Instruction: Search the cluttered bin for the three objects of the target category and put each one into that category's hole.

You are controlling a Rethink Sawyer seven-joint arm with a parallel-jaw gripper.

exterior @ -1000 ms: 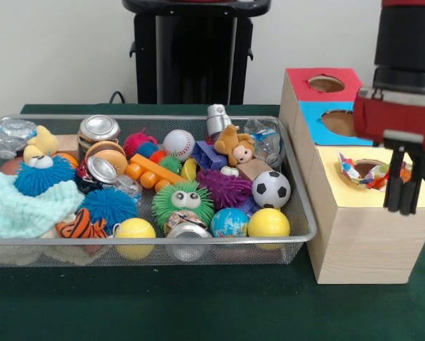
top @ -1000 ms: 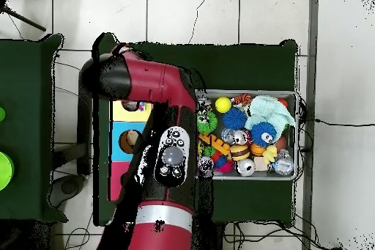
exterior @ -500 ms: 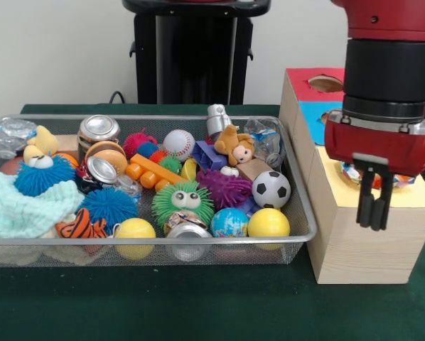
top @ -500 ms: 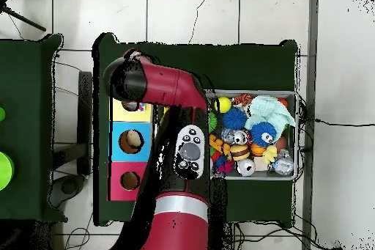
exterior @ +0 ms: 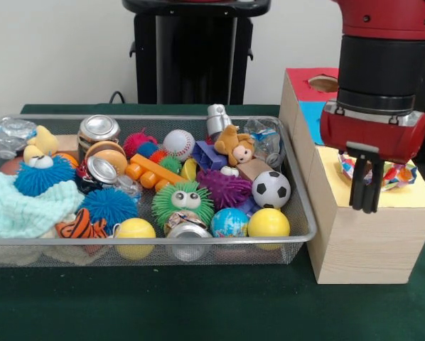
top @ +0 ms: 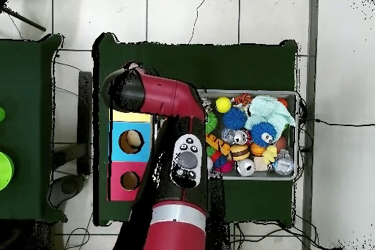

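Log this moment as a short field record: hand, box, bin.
hand: above the box's yellow end, fingers close together, nothing visibly held
box: red, blue and yellow tops, a hole in each
wrapper: crumpled, colourful, at the yellow hole
bin: wire mesh, full of toys, balls and cans
soccer ball: near the bin's box-side end

3 yellow balls [exterior: 269, 222], at least 3 cans [exterior: 99, 128], 3 box holes [top: 130, 141].

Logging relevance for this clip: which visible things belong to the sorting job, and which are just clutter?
Job: gripper, mesh bin, yellow-topped box, crumpled wrapper on its hole.
Lying about, seemingly: soccer ball, baseball, green fuzzy toy, soda can.
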